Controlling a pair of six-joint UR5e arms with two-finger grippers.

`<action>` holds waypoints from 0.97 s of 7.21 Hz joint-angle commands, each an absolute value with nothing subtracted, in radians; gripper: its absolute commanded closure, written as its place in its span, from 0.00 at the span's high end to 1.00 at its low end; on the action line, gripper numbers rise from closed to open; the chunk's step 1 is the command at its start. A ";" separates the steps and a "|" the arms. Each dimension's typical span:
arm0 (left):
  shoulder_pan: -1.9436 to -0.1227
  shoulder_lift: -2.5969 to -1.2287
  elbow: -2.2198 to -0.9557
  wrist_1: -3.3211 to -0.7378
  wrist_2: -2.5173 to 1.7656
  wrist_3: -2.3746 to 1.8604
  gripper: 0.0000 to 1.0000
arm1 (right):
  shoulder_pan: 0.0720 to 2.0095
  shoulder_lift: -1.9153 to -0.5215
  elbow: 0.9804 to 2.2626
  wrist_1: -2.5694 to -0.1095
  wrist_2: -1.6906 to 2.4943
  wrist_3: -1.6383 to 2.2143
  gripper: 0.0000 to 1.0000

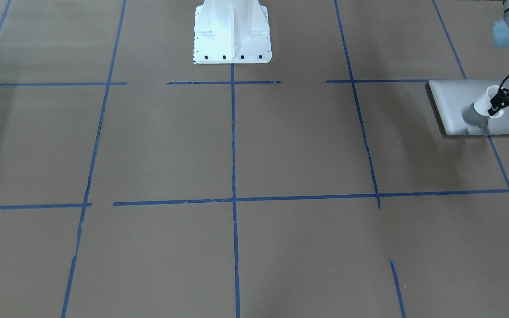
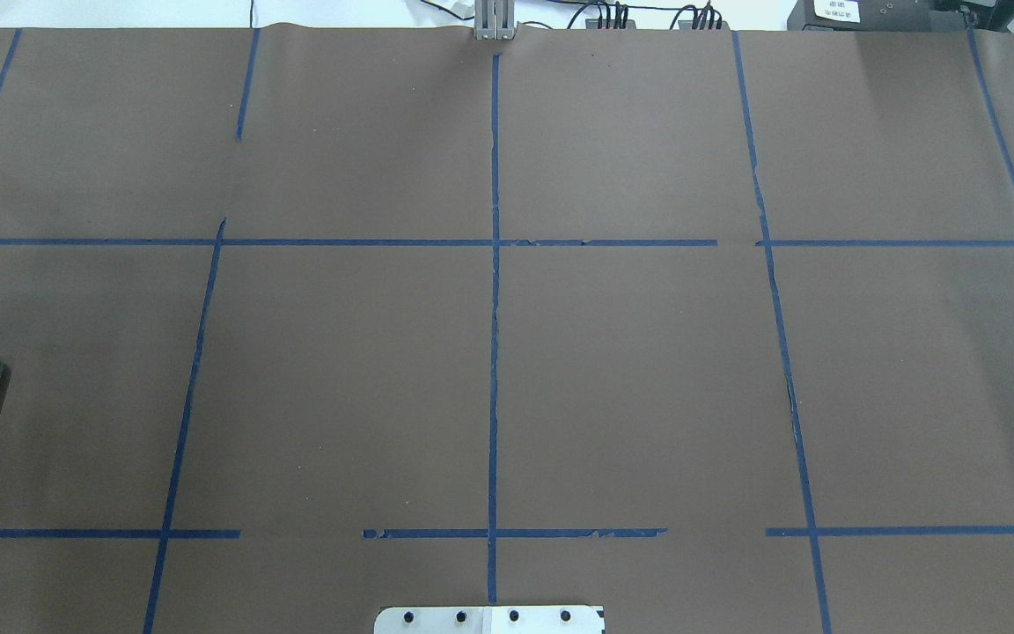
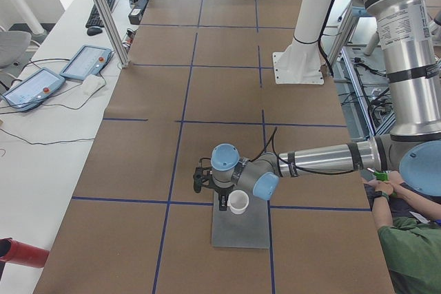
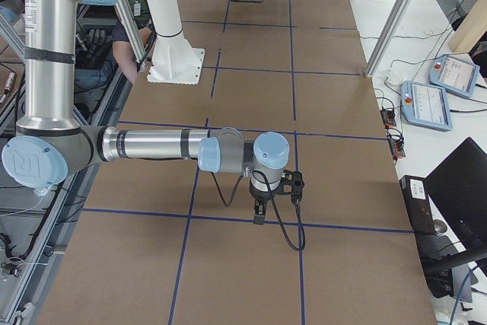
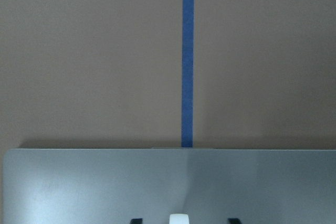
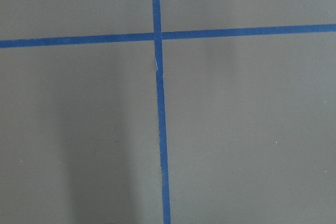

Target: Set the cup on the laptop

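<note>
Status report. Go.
Left gripper at cup, grip unclear. Right gripper far off, state unclear. Cup upright on laptop, looks seated. No obstruction seen.

Even overhead light, soft shadows; mild sheen on laptop (image 5: 63, 192); imgs sharp.

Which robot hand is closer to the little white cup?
Left. The left hand is right beside the cup, which sits on the laptop; the right hand is far away down the table.
</note>
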State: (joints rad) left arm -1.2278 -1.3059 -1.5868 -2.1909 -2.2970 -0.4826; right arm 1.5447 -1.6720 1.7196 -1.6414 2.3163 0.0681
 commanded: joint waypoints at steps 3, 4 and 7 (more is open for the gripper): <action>-1.285 -1.377 -1.634 -2.092 -2.344 -0.341 1.00 | 1.545 -1.672 1.720 -1.641 2.316 0.069 1.00; -1.361 -1.444 -1.635 -1.959 -2.336 -0.210 1.00 | 1.545 -1.672 1.720 -1.641 2.316 0.069 1.00; -1.566 -1.537 -1.634 -1.772 -2.333 0.008 1.00 | 1.545 -1.672 1.720 -1.641 2.316 0.069 1.00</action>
